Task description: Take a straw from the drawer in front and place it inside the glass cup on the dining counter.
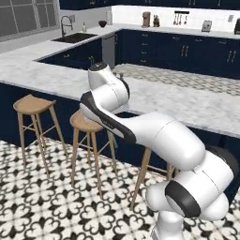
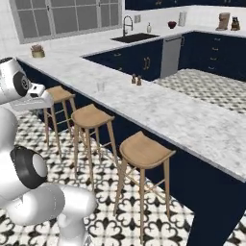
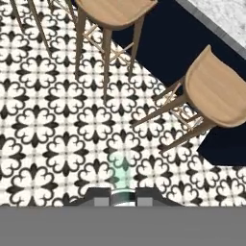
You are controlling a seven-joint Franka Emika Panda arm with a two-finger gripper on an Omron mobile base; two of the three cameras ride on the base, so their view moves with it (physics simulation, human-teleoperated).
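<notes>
Honestly can't tell if the gripper's open or clamped, but the small clear glass tumbler [image 2: 100, 86] on the white marble dining counter [image 2: 182, 115] looks light, tippy and fragile.

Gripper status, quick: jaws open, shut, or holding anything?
Gripper: cannot be told; the jaws barely show at the hand view's bottom edge, above the patterned floor.

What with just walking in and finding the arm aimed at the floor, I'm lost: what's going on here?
The robot is parked by the stools at the counter. Its gripper points down at the tiled floor. Something pale sits between its fingertips, but I cannot tell whether it is the straw. The cup stands on the counter near two brown shakers, and no straw shows in it, so the placing looks not yet done.
</notes>
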